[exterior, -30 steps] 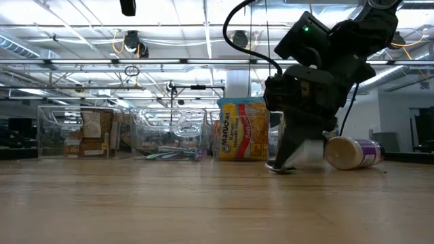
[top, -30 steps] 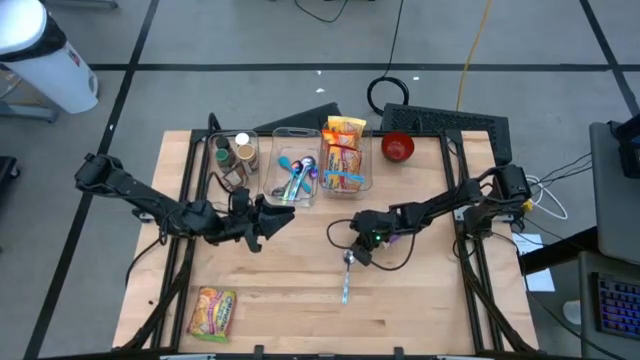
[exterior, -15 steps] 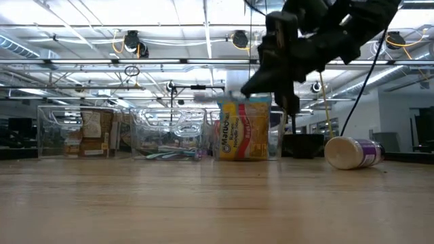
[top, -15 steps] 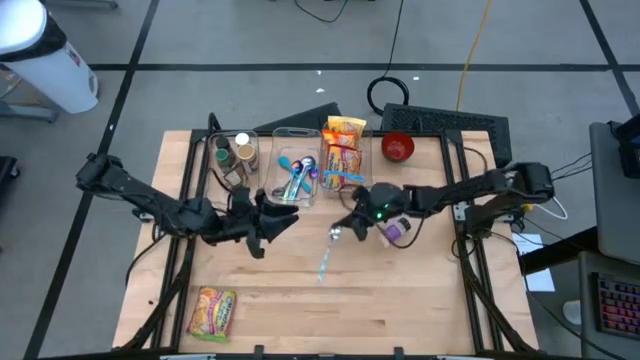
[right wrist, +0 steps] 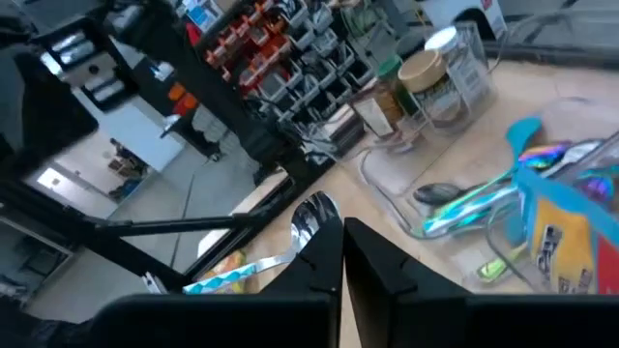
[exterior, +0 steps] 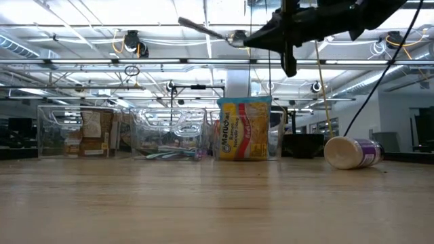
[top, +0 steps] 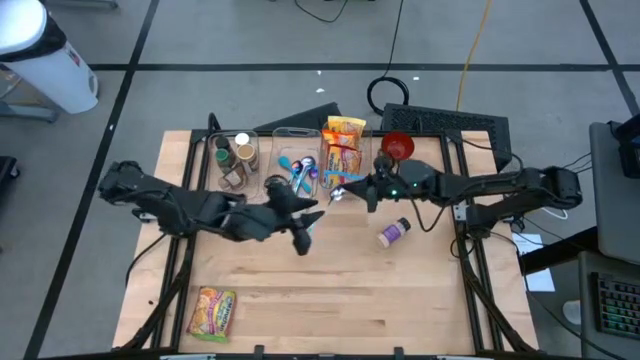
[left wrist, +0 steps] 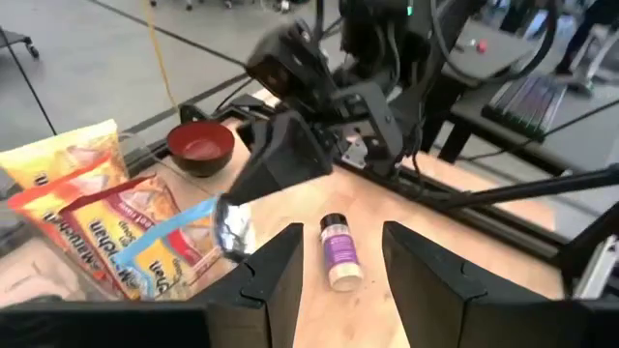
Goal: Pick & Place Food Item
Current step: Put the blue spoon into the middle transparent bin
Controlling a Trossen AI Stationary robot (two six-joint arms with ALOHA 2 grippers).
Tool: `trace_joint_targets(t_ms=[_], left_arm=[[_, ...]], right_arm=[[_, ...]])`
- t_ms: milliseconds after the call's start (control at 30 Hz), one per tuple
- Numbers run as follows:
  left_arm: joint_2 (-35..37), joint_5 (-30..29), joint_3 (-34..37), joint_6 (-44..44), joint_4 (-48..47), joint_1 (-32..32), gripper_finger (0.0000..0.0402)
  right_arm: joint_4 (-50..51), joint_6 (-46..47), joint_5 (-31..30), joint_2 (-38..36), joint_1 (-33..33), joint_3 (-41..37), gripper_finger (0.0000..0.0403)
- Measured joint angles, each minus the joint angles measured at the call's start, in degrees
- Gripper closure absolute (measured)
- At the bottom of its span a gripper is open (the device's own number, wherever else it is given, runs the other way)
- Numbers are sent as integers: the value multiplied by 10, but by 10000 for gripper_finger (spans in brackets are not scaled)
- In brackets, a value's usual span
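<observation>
Lifted off the tabletop since a second ago, the silver spoon with a blue handle (top: pixel 334 192) rides in the right gripper's (top: pixel 352 190) clamped jaws toward the clear utensil bin (top: pixel 296 162) at twelve o'clock, needing a level release, while the left gripper (top: pixel 303 226) hovers half-open, empty, at centre.

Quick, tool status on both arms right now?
Left tool: open, holding nothing, above the wooden table.
Right tool: shut on the metal spoon with a blue handle, raised near the clear bins.
</observation>
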State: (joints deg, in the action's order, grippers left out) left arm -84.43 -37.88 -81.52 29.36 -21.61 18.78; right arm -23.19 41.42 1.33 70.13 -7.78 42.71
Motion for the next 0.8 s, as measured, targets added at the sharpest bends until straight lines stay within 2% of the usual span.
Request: trace_joint_targets(t_ms=[200, 467, 800], left_arm=[[-67, 47, -68, -10, -65, -40, 252], [-103, 113, -76, 40, -108, -83, 252], [-108, 118, -76, 45, -154, -98, 252]], right_arm=[[2, -14, 1, -26, -5, 0, 403], [1, -16, 0, -28, -5, 0, 403], [-24, -16, -15, -28, -6, 0, 403]])
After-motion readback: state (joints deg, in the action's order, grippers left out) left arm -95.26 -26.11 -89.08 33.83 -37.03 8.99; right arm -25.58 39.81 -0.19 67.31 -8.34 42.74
